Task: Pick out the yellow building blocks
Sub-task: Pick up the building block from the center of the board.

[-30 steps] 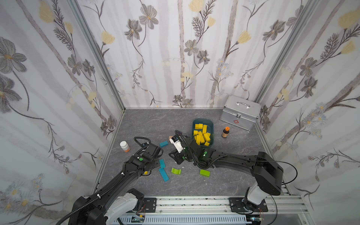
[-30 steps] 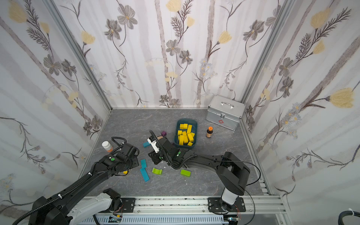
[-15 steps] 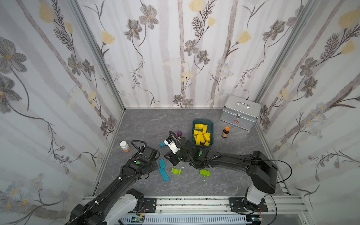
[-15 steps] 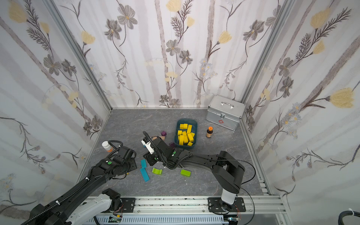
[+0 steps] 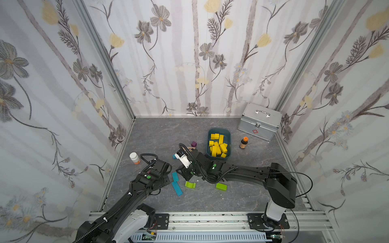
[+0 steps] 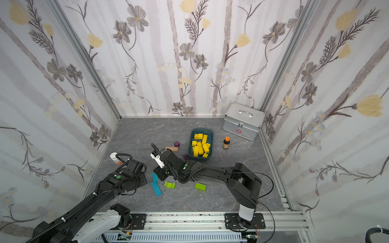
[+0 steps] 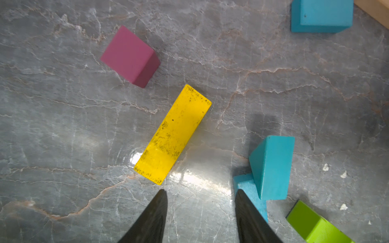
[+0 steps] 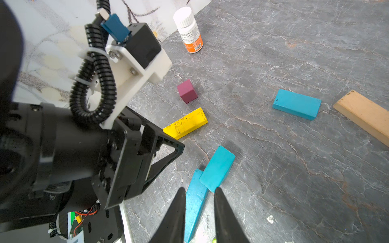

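Several yellow building blocks (image 5: 217, 145) (image 6: 200, 145) lie piled in a teal bin (image 5: 229, 143) (image 6: 211, 144). One scuffed yellow bar (image 7: 172, 134) (image 8: 185, 124) lies flat on the grey floor, hidden under the left arm in both top views. My left gripper (image 7: 200, 191) is open just short of the bar's near end, with bare floor between its fingers. My right gripper (image 8: 200, 188) is partly open and holds nothing. It hangs over two teal blocks (image 8: 216, 166) lying one on the other.
Around the bar lie a magenta cube (image 7: 130, 56), teal blocks (image 5: 176, 188), two lime-green blocks (image 5: 190, 184) (image 5: 221, 186), a purple cube (image 5: 193, 144) and a tan bar (image 8: 366, 115). A white pill bottle (image 5: 134, 158), a brown bottle (image 5: 243, 143) and a silver case (image 5: 260, 121) stand further off.
My right gripper has shifted left, away from the bin and toward the teal blocks. The left wrist has shifted only slightly near the front left.
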